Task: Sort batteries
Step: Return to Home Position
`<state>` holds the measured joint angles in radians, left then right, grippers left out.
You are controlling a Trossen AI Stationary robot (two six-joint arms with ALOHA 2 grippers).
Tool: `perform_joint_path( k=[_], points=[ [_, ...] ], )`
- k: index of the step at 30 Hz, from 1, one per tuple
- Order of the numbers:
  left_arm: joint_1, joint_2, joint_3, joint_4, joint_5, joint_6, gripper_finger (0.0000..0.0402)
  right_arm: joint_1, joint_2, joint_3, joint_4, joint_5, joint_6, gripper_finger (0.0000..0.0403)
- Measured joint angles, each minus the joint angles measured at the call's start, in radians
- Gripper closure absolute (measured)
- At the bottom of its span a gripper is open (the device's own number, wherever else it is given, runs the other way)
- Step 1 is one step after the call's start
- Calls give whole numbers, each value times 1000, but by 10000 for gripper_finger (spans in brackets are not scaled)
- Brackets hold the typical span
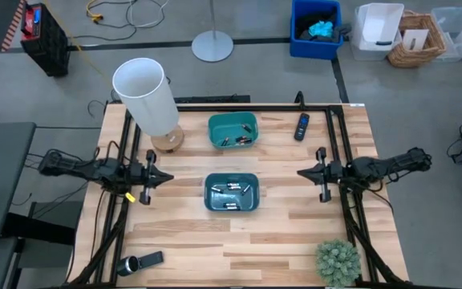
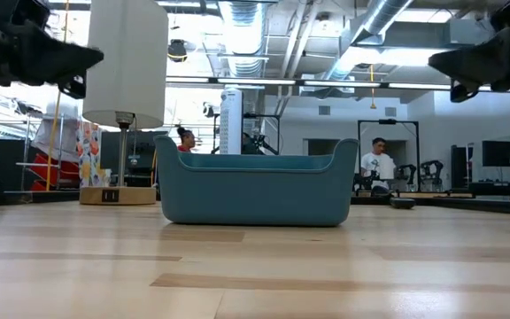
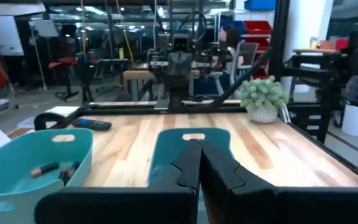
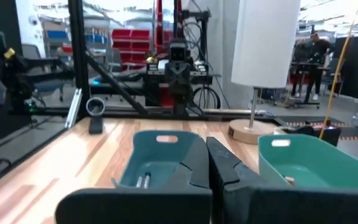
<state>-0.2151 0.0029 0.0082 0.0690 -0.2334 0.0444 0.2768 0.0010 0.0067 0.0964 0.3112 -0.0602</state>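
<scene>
Two teal bins stand at mid-table. The far bin (image 1: 233,131) holds several small batteries (image 1: 239,140); the near bin (image 1: 232,193) holds several more (image 1: 233,187). Both bins show in the left wrist view (image 3: 33,168) (image 3: 188,149) and in the right wrist view (image 4: 160,158) (image 4: 316,165). My left gripper (image 1: 167,177) hovers raised at the table's left side, shut, pointing at the near bin. My right gripper (image 1: 301,172) hovers raised at the right side, shut, facing the same bin. Neither holds anything.
A white lamp (image 1: 147,96) on a wooden base stands at the far left. A black remote with a blue part (image 1: 301,127) lies far right. A flashlight-like cylinder (image 1: 139,262) lies at the near left edge, a small green plant (image 1: 338,261) near right. Bare wood surrounds the bins.
</scene>
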Motion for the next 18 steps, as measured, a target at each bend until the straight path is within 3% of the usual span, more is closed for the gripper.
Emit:
perform_joint_path(
  k=[6,11,18],
  points=[
    [67,1,-1,-9,107,-35,401,-17,-1,0,-36,-119,17,403],
    [126,1,-1,-9,182,-35,401,-56,0,0,-43,-139,30,403],
    [181,1,-1,-9,233,-29,401,-92,0,-1,-63,-234,42,403]
  ],
)
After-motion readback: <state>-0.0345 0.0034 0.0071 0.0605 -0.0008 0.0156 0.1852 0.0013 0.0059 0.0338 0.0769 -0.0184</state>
